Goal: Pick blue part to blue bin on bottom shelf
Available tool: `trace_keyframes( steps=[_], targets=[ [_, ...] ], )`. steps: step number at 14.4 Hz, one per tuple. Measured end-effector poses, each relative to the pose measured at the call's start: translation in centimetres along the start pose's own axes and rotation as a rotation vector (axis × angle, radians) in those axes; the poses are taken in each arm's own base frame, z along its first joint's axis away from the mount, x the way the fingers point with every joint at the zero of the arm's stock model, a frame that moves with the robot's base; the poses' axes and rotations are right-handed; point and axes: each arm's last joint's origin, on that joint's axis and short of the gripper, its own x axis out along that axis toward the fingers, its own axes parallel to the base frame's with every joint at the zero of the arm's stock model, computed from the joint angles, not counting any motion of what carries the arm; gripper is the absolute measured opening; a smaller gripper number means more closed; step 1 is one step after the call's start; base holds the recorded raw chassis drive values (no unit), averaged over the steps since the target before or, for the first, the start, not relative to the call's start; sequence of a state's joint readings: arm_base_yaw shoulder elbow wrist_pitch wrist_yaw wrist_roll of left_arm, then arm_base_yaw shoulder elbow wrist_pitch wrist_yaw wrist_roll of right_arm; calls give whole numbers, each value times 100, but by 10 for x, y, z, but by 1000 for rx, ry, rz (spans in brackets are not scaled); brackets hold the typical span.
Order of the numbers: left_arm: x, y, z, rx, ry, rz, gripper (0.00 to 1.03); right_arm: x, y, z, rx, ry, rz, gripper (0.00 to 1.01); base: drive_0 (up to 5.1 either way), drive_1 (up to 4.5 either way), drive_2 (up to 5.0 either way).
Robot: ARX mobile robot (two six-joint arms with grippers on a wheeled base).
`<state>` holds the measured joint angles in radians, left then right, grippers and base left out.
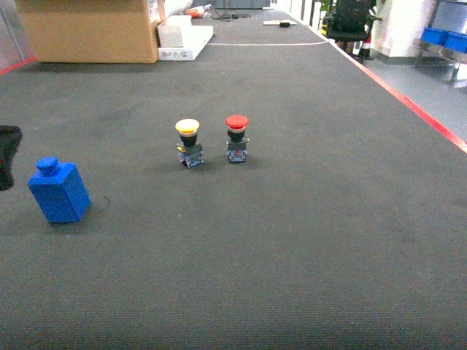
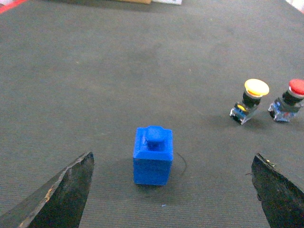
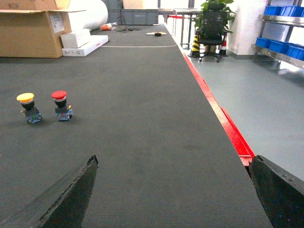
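The blue part (image 1: pixel 60 191) is a small block with a round knob on top, standing on the dark mat at the left. In the left wrist view the blue part (image 2: pixel 153 156) stands a little ahead of my left gripper (image 2: pixel 173 156), in line with the wide gap between its fingers. That gripper is open and touches nothing; only a black piece of it (image 1: pixel 7 157) shows at the head view's left edge. My right gripper (image 3: pixel 174 159) is open over bare mat. Blue bins (image 3: pixel 278 45) sit on a distant steel rack; I cannot make out its bottom shelf.
A yellow push button (image 1: pixel 188 142) and a red push button (image 1: pixel 237 137) stand mid-mat, right of the blue part. A red strip (image 3: pixel 228 128) marks the mat's right edge. A cardboard box (image 1: pixel 87 29), white boxes (image 1: pixel 182 40) and an office chair (image 1: pixel 349 22) stand far back.
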<state>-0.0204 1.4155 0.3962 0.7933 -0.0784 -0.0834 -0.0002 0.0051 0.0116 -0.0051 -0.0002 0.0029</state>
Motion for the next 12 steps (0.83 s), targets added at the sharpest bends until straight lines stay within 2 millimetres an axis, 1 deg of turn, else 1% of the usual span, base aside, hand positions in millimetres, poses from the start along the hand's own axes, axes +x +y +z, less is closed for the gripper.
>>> trace_keyframes(
  steps=[2,4,6,7,10,12],
  targets=[
    [30,7,-11,1,46,13,98,0,0,0,0,0,0,98,0,0,0],
    [58,14,-27,2,95,8,98,0,0,0,0,0,0,98,0,0,0],
    [75,17,-46,2,159,-12,98,0,0,0,0,0,0,98,0,0,0],
    [84,18,-51,7,175,-19,98,0,0,0,0,0,0,98,0,0,0],
    [109,17,-56,35,179,-40,98,0,0,0,0,0,0,98,0,0,0],
    [126,17,-65,47,199,-36,98,0,0,0,0,0,0,98,0,0,0]
  ],
)
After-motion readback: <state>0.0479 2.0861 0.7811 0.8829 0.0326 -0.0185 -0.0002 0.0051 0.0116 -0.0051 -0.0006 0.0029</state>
